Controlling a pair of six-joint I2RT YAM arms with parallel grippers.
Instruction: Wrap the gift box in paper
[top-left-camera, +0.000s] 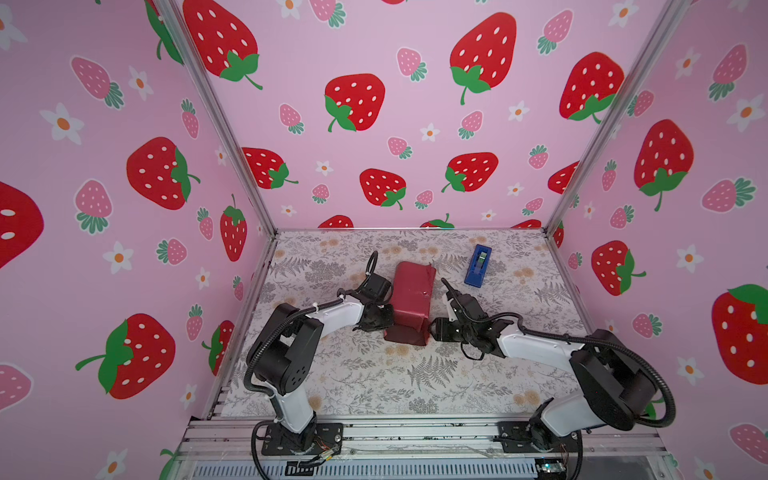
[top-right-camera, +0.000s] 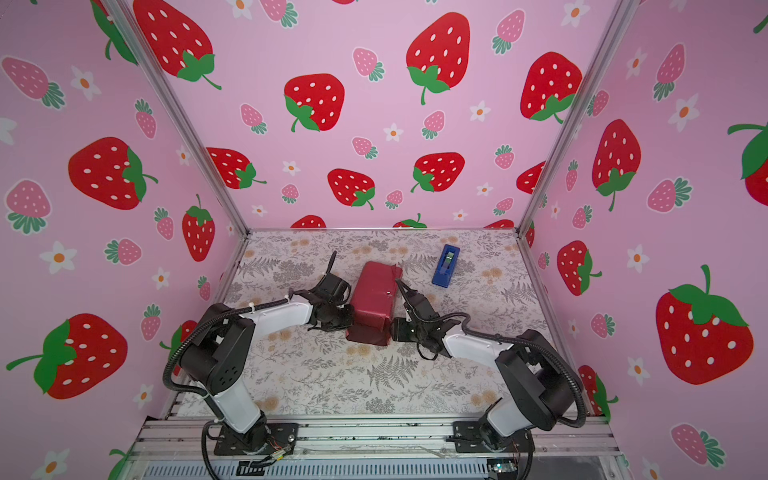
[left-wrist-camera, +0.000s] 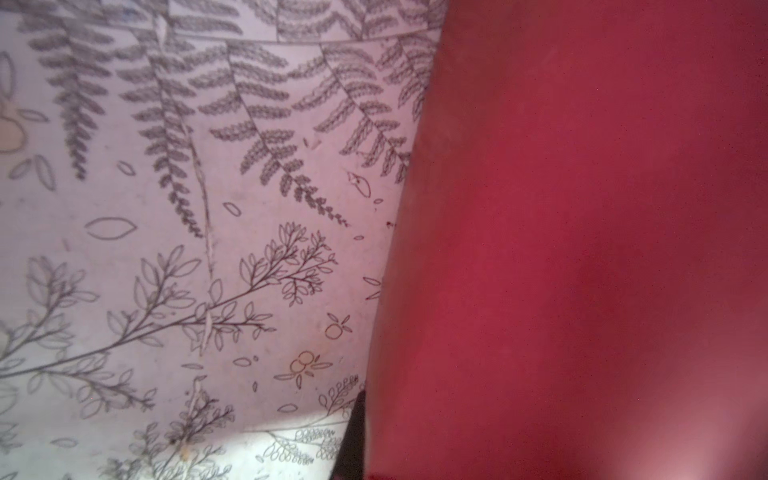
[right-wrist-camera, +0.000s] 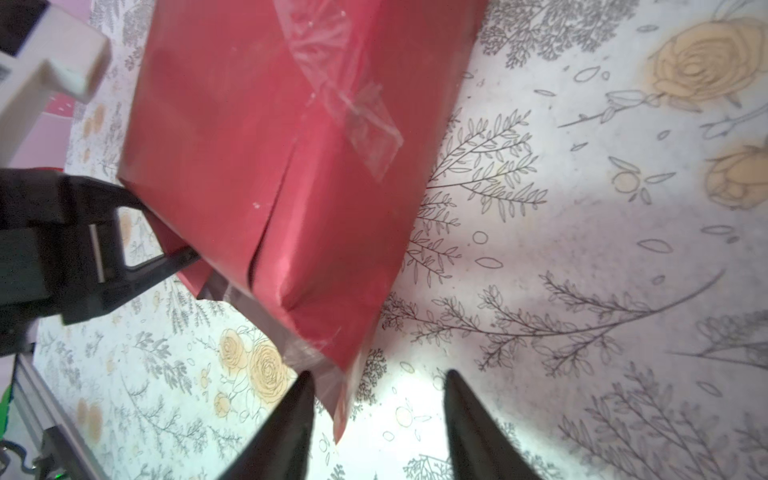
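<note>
Edges: the mat (top-left-camera: 374, 382) is fenced by walls (top-left-camera: 124, 249) at 9, 12 and 3 o'clock, with a metal rail (top-left-camera: 415, 432) at 6.
Open room: broad bare mat runs from the paper's 6 o'clock to the rail. A narrower strip lies at 12. It is tight at 9 and 3, where the arms reach in.
Left gripper (top-left-camera: 386, 318): at the paper's 8 o'clock, against its side. It is clenched, tips nipping a side fold.
Paper (top-left-camera: 411, 295): mid-mat, wrapped into a long parcel lying 12 to 6. The seam faces up under clear tape (right-wrist-camera: 357, 112), and the 6 o'clock end is loose.
Box: hidden inside the paper.
Right gripper (right-wrist-camera: 376, 374): at the paper's 4 o'clock corner. It is released, jaws apart, with the loose corner poking between them.
Dispenser (top-left-camera: 478, 266): 2 o'clock from the paper, apart.
</note>
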